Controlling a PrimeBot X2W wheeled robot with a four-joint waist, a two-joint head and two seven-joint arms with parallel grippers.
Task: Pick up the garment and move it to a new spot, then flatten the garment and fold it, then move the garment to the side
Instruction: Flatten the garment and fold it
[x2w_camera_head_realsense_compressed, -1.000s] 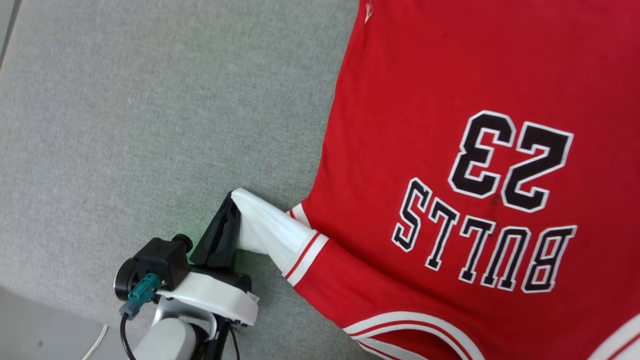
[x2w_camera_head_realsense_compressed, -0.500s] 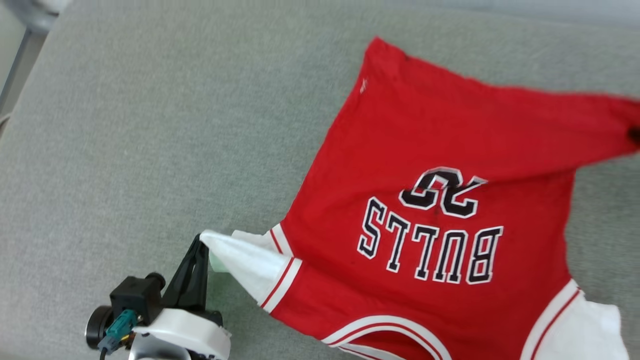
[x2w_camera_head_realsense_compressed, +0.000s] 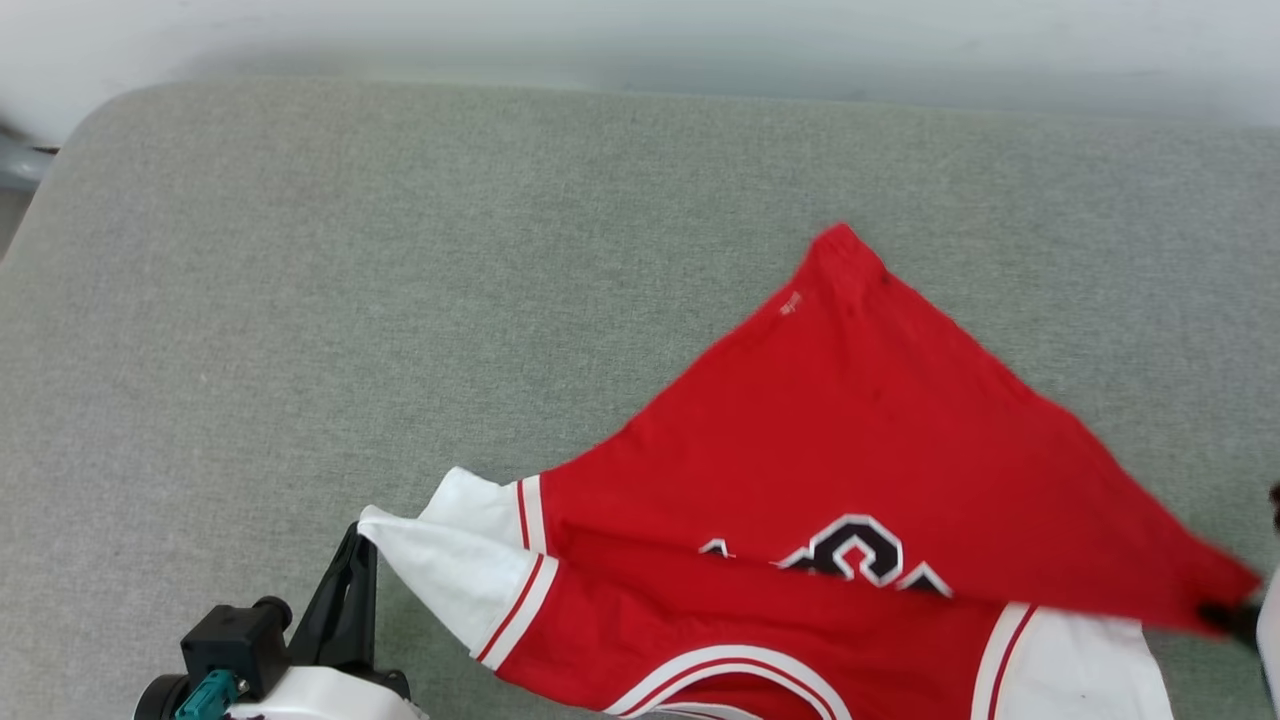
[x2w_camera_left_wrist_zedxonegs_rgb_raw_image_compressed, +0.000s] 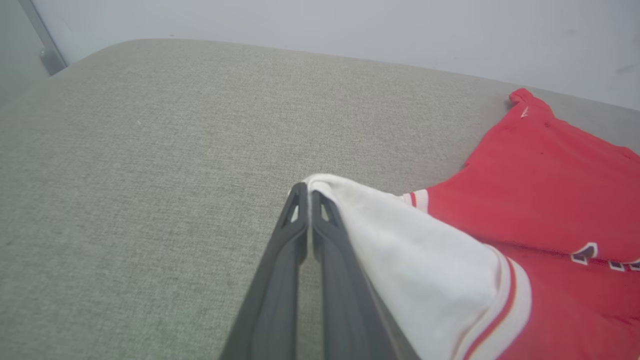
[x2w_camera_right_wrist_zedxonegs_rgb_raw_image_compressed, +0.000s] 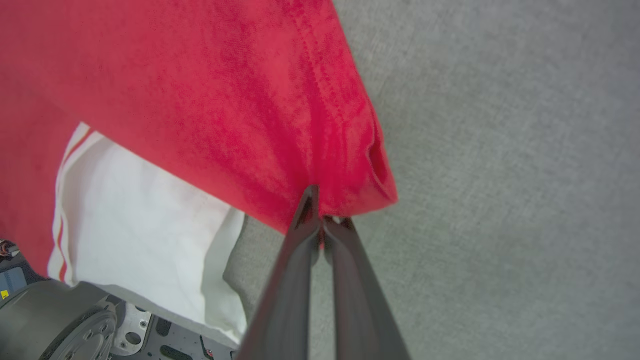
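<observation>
Closed tight, the left gripper (x2w_camera_head_realsense_compressed: 360, 532) pinches the tip of one white sleeve (x2w_camera_left_wrist_zedxonegs_rgb_raw_image_compressed: 400, 240) of the garment (x2w_camera_head_realsense_compressed: 850, 430), low at the left of the head view. The right gripper (x2w_camera_right_wrist_zedxonegs_rgb_raw_image_compressed: 325, 216) is likewise clamped together, gripping a red corner of the garment near the right edge of the head view. The garment lies on the grey padded surface (x2w_camera_head_realsense_compressed: 400, 250), its red body folded back diagonally so that the black-and-white chest lettering (x2w_camera_head_realsense_compressed: 860, 550) is partly covered. The other white sleeve (x2w_camera_head_realsense_compressed: 1070, 670) lies beneath the gripped corner.
</observation>
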